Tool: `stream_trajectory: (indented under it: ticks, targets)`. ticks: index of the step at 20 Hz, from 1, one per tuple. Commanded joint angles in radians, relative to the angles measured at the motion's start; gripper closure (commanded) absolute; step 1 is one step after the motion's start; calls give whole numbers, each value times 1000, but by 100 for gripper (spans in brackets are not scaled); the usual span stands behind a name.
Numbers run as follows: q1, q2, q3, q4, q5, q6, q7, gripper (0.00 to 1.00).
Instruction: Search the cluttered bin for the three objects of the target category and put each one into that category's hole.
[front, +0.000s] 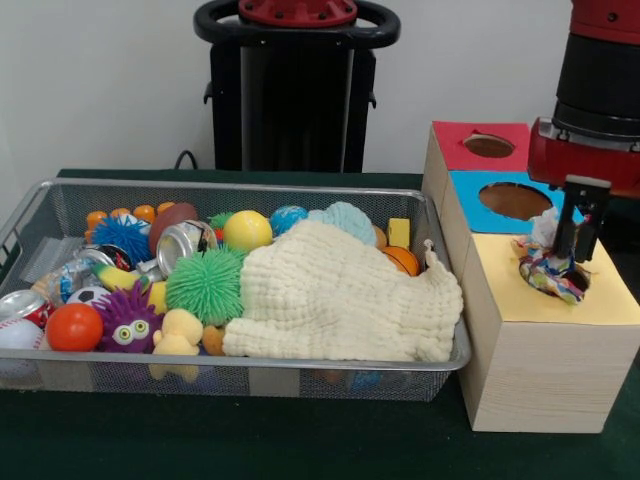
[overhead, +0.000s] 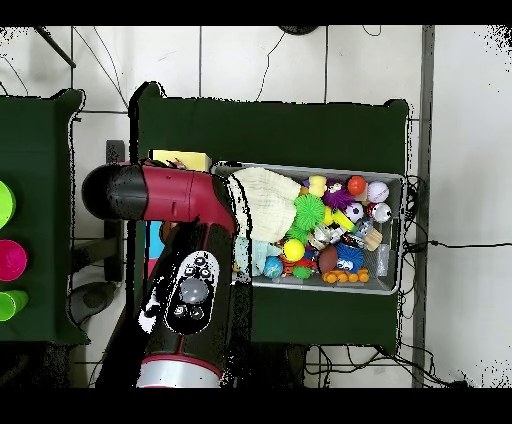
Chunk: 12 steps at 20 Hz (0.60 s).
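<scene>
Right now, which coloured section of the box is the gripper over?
The yellow section, nearest the camera. The gripper holds a crumpled colourful wad there; the red and blue sections lie behind.

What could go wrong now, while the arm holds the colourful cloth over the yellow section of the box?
The crumpled cloth under the gripper bunches on the yellow top; it may snag and stay out. In the bin, the cream cloth covers toys, so targets may stay hidden.

- Plain white wall (front: 100, 80) behind.
- Pale tiled floor (overhead: 300, 60) crossed by thin cables (overhead: 270, 62).
- Dark green cloth on the table (front: 250, 440).
- Second green table (overhead: 40, 140) alongside.
</scene>
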Motion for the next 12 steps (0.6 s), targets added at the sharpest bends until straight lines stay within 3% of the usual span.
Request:
stream_trajectory:
  ticks: [1, 12]
  targets:
    - [-31, 33, 68, 40, 16, 30, 170, 0]
    - [-34, 39, 70, 22, 27, 72, 180, 0]
